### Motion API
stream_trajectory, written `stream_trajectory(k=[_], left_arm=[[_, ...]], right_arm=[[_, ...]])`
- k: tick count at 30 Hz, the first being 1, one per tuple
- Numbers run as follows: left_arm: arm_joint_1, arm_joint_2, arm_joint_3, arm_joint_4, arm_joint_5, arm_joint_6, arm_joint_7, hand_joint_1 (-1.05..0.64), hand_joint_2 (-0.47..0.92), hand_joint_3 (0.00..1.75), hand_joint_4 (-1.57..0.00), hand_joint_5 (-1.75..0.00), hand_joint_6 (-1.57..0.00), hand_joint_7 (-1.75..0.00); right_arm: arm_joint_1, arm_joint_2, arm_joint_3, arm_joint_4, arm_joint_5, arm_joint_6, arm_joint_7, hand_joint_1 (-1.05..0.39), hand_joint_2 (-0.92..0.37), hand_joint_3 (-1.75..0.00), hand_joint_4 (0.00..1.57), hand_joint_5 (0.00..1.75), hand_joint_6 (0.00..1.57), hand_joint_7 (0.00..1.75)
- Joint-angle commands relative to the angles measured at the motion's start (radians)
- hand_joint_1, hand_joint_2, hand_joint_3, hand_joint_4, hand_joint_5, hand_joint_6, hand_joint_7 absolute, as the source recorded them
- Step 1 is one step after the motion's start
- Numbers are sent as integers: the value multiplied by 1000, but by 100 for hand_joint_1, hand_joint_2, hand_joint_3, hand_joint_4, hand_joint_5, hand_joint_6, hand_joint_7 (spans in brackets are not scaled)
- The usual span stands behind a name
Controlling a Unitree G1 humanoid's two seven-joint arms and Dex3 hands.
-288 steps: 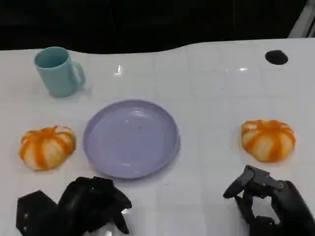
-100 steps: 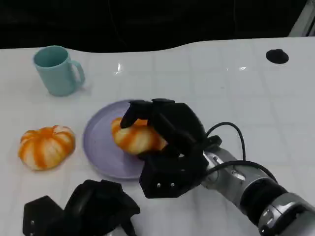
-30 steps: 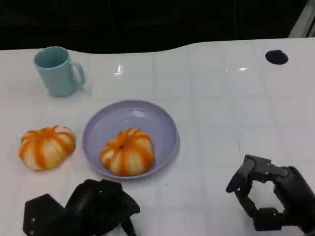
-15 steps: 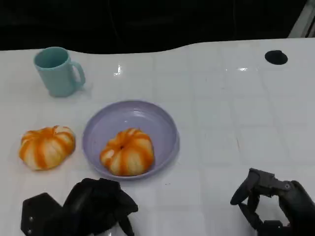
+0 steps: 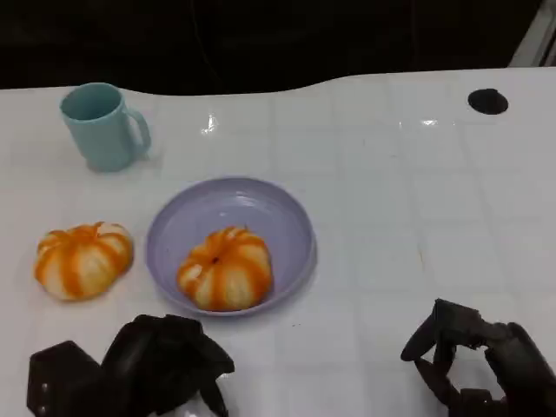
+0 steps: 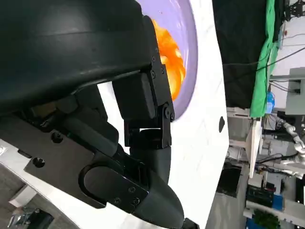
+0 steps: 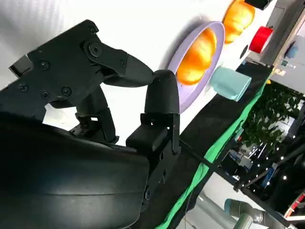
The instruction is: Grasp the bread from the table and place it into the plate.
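An orange-and-white striped bread lies in the lavender plate at the table's middle; it also shows as the bread on the plate and as the bread on the plate. A second striped bread sits on the table left of the plate, seen too as the bread. My left hand rests at the front left with fingers curled in, holding nothing. My right hand hovers at the front right, fingers closed and empty.
A teal mug stands at the back left, also visible as the mug. A small black disc lies at the back right. The white table ends in a dark edge at the back.
My right hand has drawn back from the plate toward the front right corner. The bread in the plate was moved there from the right of the table; the second bread and the mug have not moved.
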Motion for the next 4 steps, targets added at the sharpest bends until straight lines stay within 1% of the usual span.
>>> stream_trajectory(k=[1,4], left_arm=[[-8,17,12,17,-11,-7,-14,-105,78,1,-152,-91,-157,-49],[-9,12,15,21,-17,-13,-20,-105,78,1,-151,-91,-157,-49]], right_arm=[[2,-8,2,-6,-12,-4,-13,-34,-55,-97,71,175,66,139],[5,-11,4,-14,-13,-2,-11,-34,-54,-97,70,175,66,140]])
